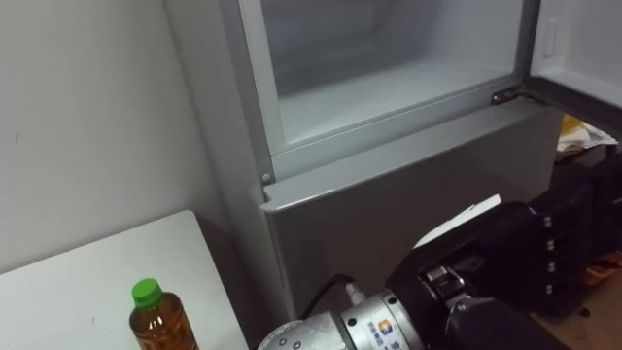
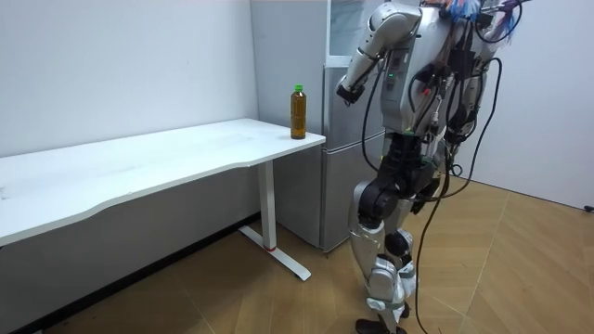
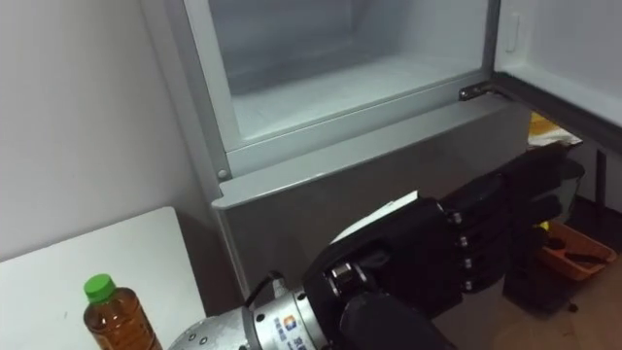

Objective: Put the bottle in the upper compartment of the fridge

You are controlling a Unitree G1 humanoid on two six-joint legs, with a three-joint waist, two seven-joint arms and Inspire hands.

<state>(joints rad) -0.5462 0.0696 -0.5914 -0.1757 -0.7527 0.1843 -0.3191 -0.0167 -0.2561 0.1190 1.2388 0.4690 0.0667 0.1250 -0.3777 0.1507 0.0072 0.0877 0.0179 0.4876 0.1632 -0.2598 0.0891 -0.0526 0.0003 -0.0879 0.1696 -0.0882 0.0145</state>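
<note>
A bottle (image 1: 160,321) of brown liquid with a green cap stands upright on the corner of the white table (image 1: 68,292), at my lower left. In the room view the bottle (image 2: 298,111) is right beside the grey fridge. The upper fridge compartment (image 1: 389,78) is open and its white inside holds nothing that I can see. My left hand (image 1: 515,253) is held in front of the fridge's shut lower door (image 1: 369,204), fingers straight, holding nothing. It is well to the right of the bottle and apart from it.
The upper door (image 1: 583,49) is swung open at the right. Below it, at the far right, lie a yellowish item (image 1: 583,136) and an orange tray (image 3: 573,248). A white wall runs behind the table. I stand on wooden floor facing the fridge (image 2: 339,158).
</note>
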